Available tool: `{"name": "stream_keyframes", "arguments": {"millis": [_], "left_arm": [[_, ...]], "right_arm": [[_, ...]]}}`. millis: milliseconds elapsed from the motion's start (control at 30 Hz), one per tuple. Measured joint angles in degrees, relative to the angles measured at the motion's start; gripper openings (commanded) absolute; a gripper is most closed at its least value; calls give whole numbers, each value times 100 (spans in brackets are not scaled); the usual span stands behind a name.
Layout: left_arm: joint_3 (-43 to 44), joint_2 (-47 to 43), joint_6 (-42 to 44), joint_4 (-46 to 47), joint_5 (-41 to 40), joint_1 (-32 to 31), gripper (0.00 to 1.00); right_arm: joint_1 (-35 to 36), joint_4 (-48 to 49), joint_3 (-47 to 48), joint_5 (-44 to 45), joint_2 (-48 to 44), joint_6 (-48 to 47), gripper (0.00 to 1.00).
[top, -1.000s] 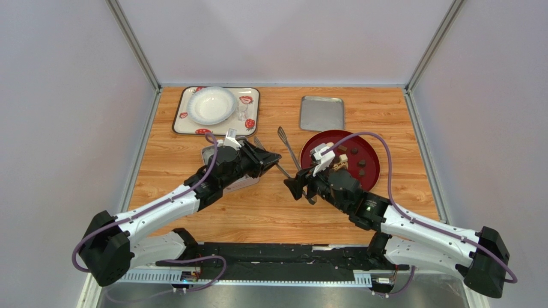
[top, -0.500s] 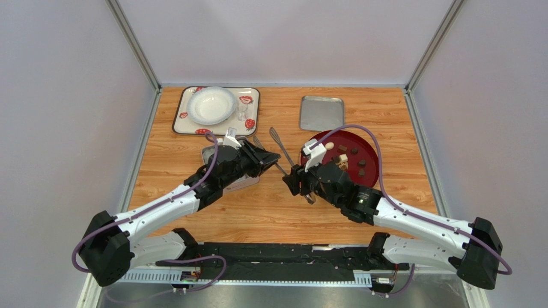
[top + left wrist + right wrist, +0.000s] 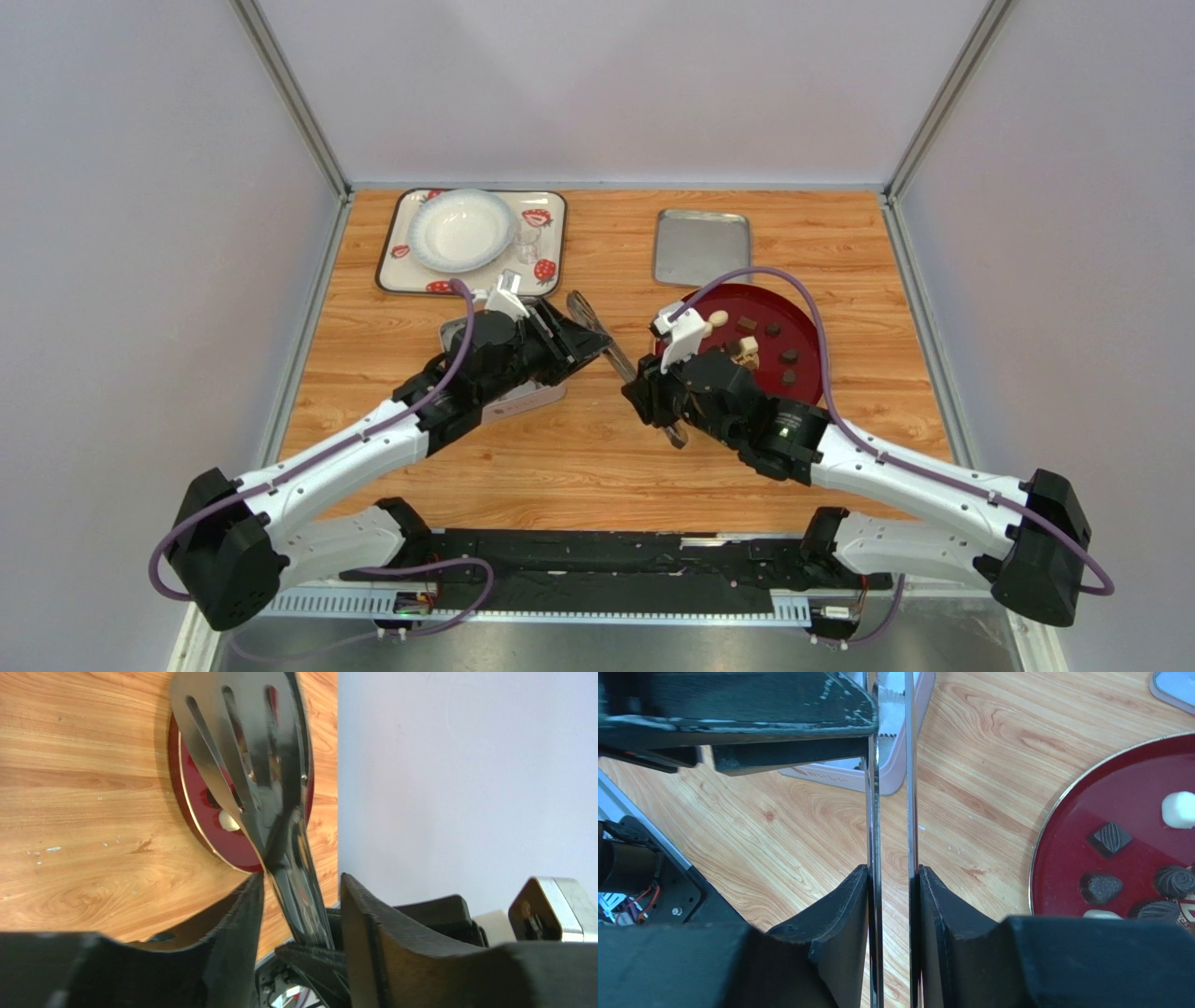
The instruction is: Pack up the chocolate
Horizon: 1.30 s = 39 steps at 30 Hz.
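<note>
At mid-table, right gripper [image 3: 891,882] clamps tongs [image 3: 873,812] near rim of red plate [image 3: 1074,812].

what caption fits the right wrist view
Right tool grips the metal tongs beside the red plate of chocolates.

My left arm [image 3: 351,455] reaches forward and to the right, and my right arm [image 3: 898,476] reaches forward and to the left, so the two wrists face each other near mid-table. My right gripper [image 3: 892,875] presses its fingers against both blades of the tongs [image 3: 872,777]. My left gripper [image 3: 300,882] stands parted around them, with one finger touching and the other clear.
</note>
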Motion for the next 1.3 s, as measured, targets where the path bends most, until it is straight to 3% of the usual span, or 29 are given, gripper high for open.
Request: {"name": "stream_keyframes", "arguments": {"millis": [133,567,800,1100,1300], "left_arm": [[0,-44,184,-61,98,0,61],[2,225,328,-245,136,-2,59],[114,420,326,-247,136,-13,49],[146,612,42,13,240,-26,24],[-7,643,-201,197,245,-35,19]], "right_arm": [[-4,-136,2,0,90,42,30],[-4,-249,4,-96,109,164,30],[-4,-251,4,-225,122,210,31],[-9,-417,101,-328,286,302,31],[-9,-579,168,-341,367,306,31]]}}
